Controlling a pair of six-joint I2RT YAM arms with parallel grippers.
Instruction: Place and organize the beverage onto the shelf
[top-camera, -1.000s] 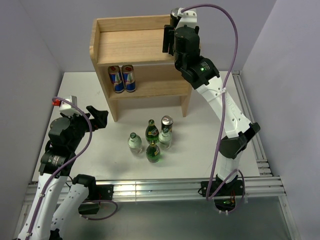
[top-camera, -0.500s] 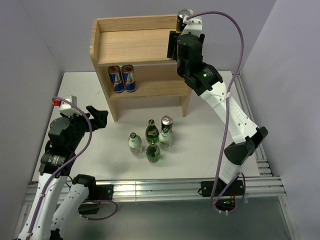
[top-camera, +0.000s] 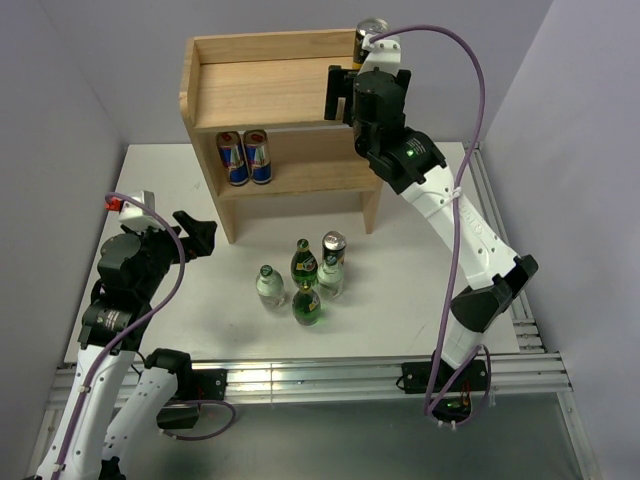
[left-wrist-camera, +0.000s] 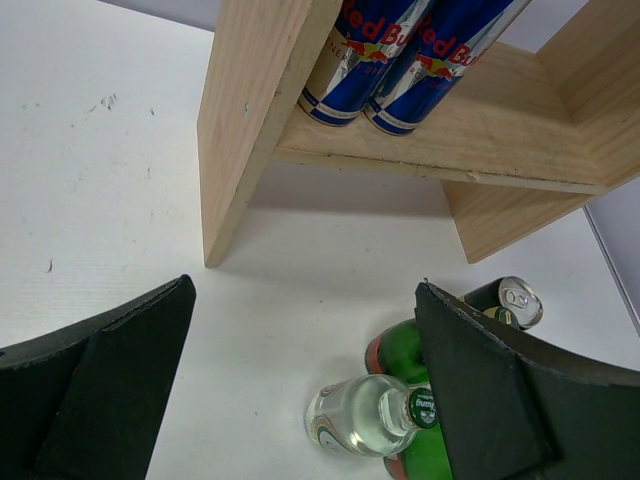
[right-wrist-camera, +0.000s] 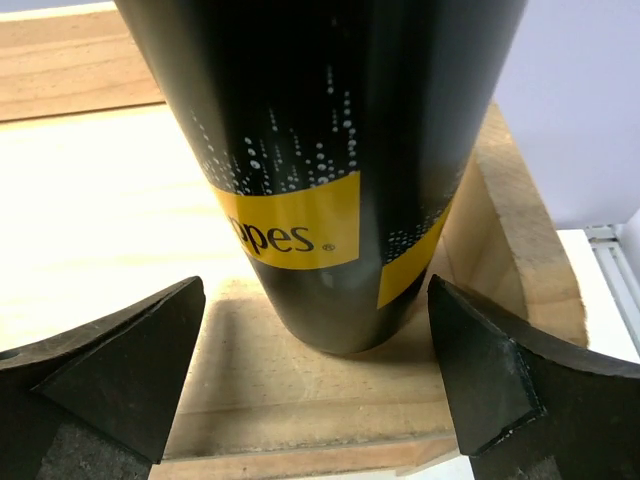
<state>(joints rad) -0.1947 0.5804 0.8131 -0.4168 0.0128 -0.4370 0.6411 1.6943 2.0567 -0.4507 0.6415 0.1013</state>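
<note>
The light wooden shelf (top-camera: 262, 92) stands at the back of the table. A black and yellow can (top-camera: 370, 31) (right-wrist-camera: 330, 150) stands upright in the right corner of its rimmed top board. My right gripper (top-camera: 350, 85) (right-wrist-camera: 315, 400) is open, its fingers either side of the can's base and apart from it. Two blue Red Bull cans (top-camera: 245, 157) (left-wrist-camera: 400, 50) stand on the lower tier. In front of the shelf stand two clear bottles (top-camera: 267, 285) (left-wrist-camera: 365, 415), two green bottles (top-camera: 303, 262) (top-camera: 307, 303) and a silver-topped can (top-camera: 332, 258) (left-wrist-camera: 510, 300). My left gripper (top-camera: 195, 235) (left-wrist-camera: 305, 290) hangs open, left of them.
The white table (top-camera: 410, 260) ends at an aluminium rail (top-camera: 320, 372) along its near edge and another on its right side. Grey walls close in on the left, right and back.
My right gripper carried the black and yellow can to the top board's right corner, then opened and let it go. The left arm has not moved.
</note>
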